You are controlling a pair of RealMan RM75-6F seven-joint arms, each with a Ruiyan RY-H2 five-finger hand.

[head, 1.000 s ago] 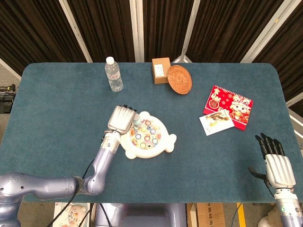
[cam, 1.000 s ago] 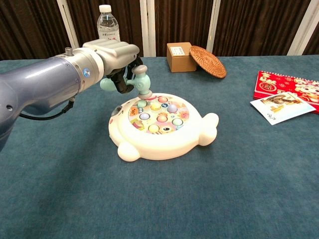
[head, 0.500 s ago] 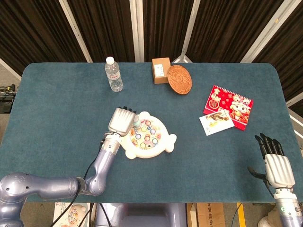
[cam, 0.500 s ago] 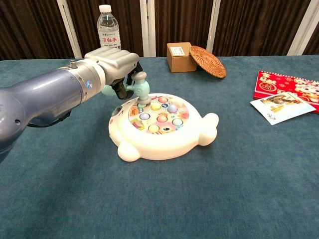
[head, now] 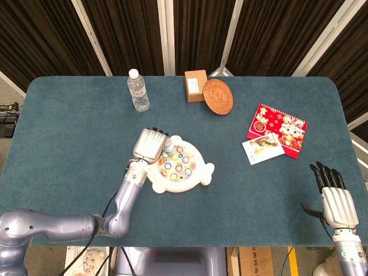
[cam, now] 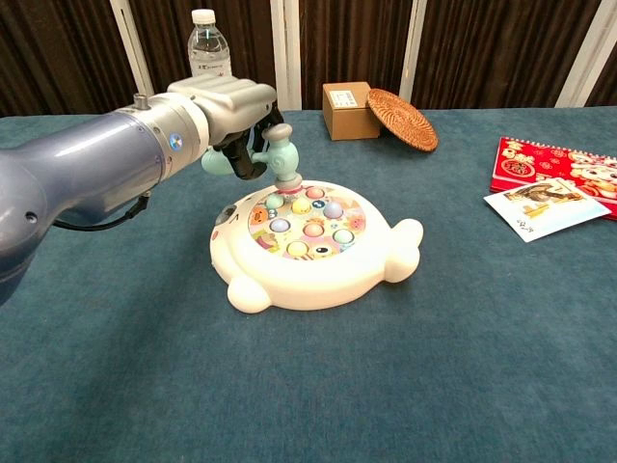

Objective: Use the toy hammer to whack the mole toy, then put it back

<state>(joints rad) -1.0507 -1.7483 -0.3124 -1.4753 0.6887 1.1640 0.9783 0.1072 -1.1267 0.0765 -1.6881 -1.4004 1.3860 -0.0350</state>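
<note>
Bottle (head: 138,90), box (head: 195,85) behind mole toy (cam: 310,247); contents unclear.

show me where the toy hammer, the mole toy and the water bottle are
toy hammer (cam: 281,152), chest view, on its head
mole toy (cam: 318,275), chest view, on its white front rim
water bottle (head: 138,93), head view, on its label

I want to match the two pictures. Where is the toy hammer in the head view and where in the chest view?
Head view: the toy hammer is left of centre, mostly hidden under the left hand, at the mole toy's upper-left edge.
Chest view: upper left of centre, held by the left hand, its head above the toy's far-left moles.
Shared landmark: the water bottle, on the table behind the hammer.
</note>
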